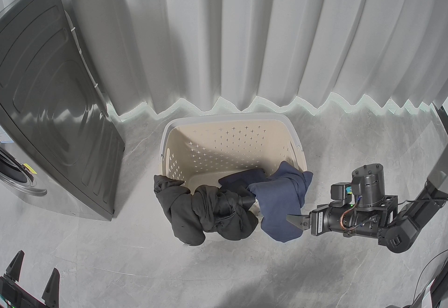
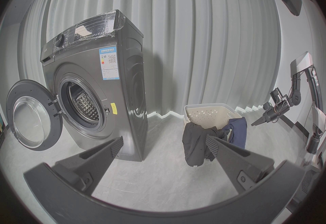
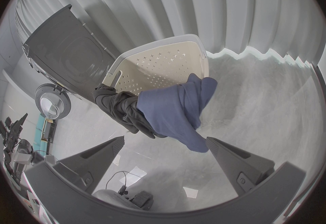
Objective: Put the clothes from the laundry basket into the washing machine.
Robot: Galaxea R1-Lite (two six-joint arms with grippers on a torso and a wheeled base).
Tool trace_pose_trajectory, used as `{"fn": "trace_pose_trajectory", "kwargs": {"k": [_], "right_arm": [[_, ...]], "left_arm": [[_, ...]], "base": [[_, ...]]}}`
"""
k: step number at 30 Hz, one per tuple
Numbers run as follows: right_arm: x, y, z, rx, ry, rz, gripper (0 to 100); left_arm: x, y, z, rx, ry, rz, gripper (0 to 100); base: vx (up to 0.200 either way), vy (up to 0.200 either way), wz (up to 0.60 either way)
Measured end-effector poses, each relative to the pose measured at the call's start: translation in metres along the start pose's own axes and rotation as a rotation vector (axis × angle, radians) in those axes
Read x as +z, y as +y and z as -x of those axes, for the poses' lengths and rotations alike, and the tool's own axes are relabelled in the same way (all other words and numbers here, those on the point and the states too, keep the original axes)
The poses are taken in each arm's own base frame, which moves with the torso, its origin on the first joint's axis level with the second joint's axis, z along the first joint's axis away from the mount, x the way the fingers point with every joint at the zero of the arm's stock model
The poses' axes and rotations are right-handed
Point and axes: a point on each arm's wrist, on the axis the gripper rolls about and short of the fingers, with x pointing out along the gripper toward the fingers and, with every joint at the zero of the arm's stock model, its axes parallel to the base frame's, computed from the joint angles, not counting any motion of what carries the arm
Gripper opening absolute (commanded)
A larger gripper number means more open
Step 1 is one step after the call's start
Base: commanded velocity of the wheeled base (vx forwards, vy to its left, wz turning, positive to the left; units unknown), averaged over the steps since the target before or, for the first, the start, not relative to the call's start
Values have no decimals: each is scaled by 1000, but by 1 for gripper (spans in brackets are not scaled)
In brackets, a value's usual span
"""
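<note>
Left claw (image 1: 35, 269) spread, empty, well above floor. Right claw (image 1: 295, 221) spread, empty, just beside blue garment (image 1: 280, 206) draped over near rim of basket (image 1: 233, 117). Black garment (image 1: 205, 213) hangs alongside, touching it. Washer (image 2: 102, 99) farther left, door (image 2: 32, 116) open. Risks: shallow pinch slips off loose fold; pull drags black garment to floor or tips light basket.

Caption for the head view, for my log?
Open right gripper close to a blue garment draped over the basket rim, dark garment beside it, washer at left.
</note>
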Motion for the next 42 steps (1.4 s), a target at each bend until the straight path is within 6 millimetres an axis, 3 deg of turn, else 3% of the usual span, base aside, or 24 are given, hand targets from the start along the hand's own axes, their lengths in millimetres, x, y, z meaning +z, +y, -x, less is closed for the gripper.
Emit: {"fn": "trace_pose_trajectory", "kwargs": {"k": [19,28,29,42], "right_arm": [[-2,-1,-75,6,-51,-9,100],[-6,-3,-96,14,-76,-7,100],[-6,-3,-96,15,-78,-7,0],[-9,1,-98,35,-94,-1,0]], "left_arm": [[0,0,0,0,0,0,100],[0,0,0,0,0,0,100],[0,0,0,0,0,0,100],[0,0,0,0,0,0,100]], "base": [[0,0,0],[0,0,0],[0,0,0],[0,0,0]]}}
